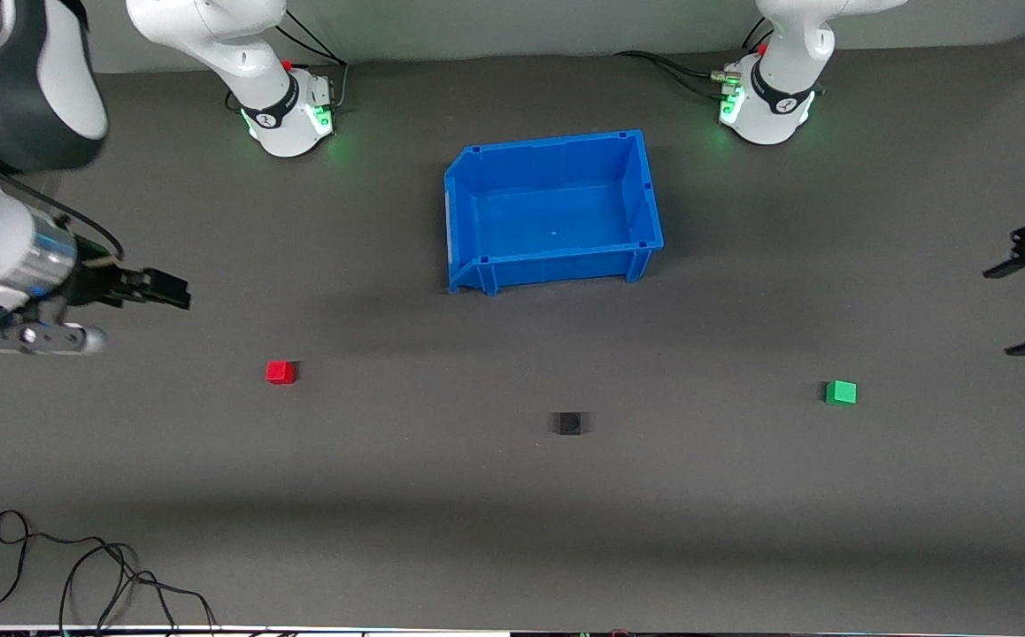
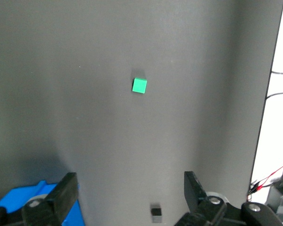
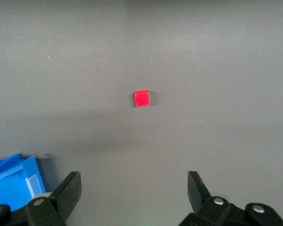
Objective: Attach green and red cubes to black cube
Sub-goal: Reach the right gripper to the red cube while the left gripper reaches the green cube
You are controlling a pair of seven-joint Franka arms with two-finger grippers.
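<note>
The small matte black cube (image 1: 569, 424) sits on the grey mat nearer the front camera than the blue plastic bin (image 1: 645, 190), with the small red cube (image 1: 280, 372) well apart toward the right arm's end and the small green cube (image 1: 841, 392) well apart toward the left arm's end. Each coloured cube lies nearest its own arm. The right gripper (image 3: 134, 190) hangs spread wide and empty near the red cube; the left gripper (image 2: 131, 193), equally wide and empty, hangs near the green one.
</note>
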